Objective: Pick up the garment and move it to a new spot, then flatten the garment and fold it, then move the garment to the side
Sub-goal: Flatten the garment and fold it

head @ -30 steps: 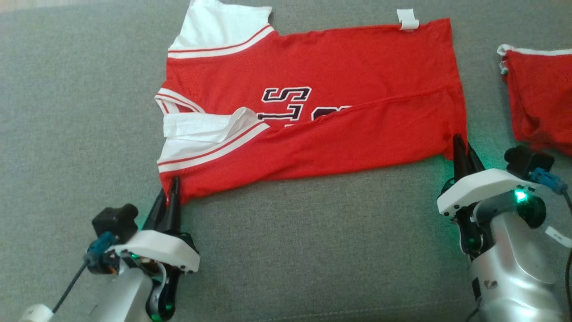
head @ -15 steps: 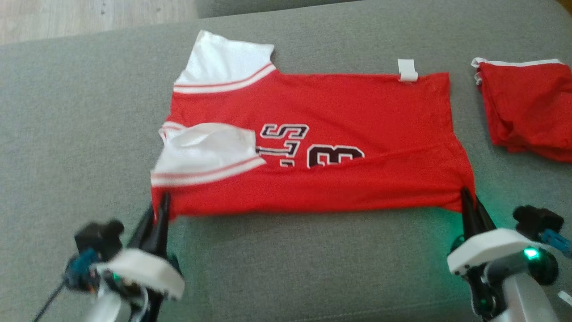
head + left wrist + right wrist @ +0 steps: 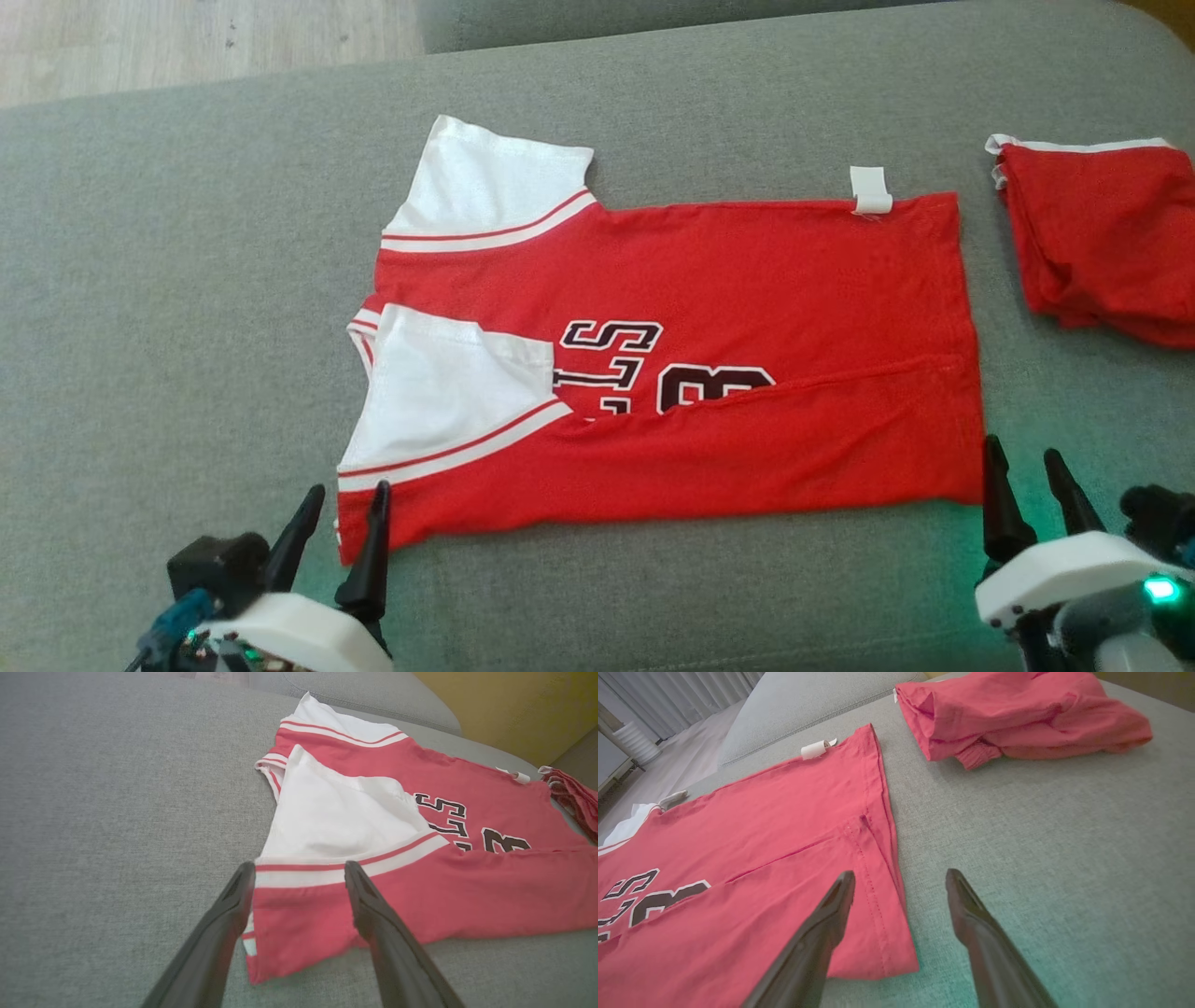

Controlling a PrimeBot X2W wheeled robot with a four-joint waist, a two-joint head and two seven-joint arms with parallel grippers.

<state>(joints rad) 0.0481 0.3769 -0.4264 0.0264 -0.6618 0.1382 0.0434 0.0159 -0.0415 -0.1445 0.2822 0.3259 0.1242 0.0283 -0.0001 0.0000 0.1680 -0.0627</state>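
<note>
The garment (image 3: 747, 280), a red jersey with white sleeves and black numerals, lies spread on the grey couch, its near long edge folded up over the numerals. A small white tag (image 3: 871, 189) sticks out at its far edge. My left gripper (image 3: 344, 509) stands open at the near left corner, fingers either side of the hem (image 3: 299, 919). My right gripper (image 3: 1025, 467) is open at the near right corner (image 3: 896, 952), one finger over the cloth, one over bare cushion. Neither holds anything.
A plain red cloth (image 3: 1102, 243) with a thin white edge lies bunched at the right (image 3: 1017, 714). Grey couch cushion (image 3: 187, 327) stretches to the left and along the front. Wooden floor (image 3: 187, 37) shows beyond the far edge.
Both grippers have opened and let go of the jersey's near corners. The near edge now lies folded over the lower body. The head camera has tilted, shifting the whole picture down.
</note>
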